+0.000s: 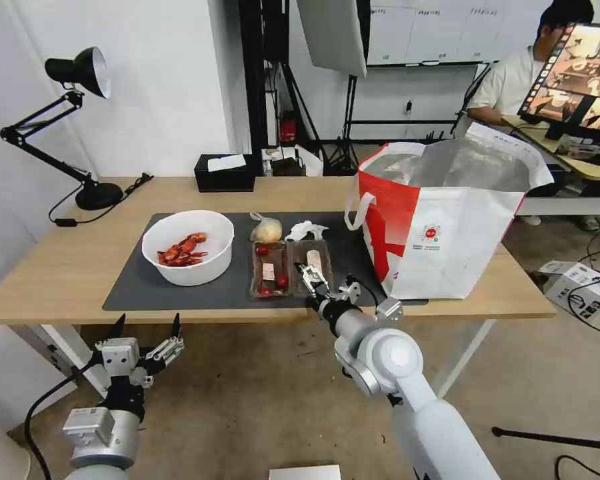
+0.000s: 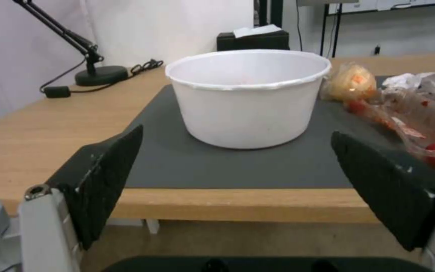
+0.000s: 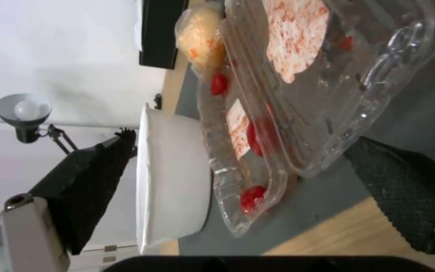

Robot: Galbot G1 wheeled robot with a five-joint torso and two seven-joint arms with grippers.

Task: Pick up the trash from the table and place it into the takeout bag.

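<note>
I see a light-wood bench (image 1: 67, 267) with a matt dark grey mat (image 1: 147, 283). At the mat's nine o'clock sits a smooth white plastic bowl (image 1: 188, 247); at centre, a glossy clear plastic tray (image 1: 289, 267). The takeout bag (image 1: 440, 227) at three o'clock shows shiny silver foil lining. My right gripper (image 3: 258, 196) has rough, textured black pads (image 3: 404, 189).

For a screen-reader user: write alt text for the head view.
The right gripper reaches, open, over the near edge of the clear plastic tray on the dark mat. The white bowl sits left of the tray, the takeout bag right; the left gripper waits in front of the table.
</note>
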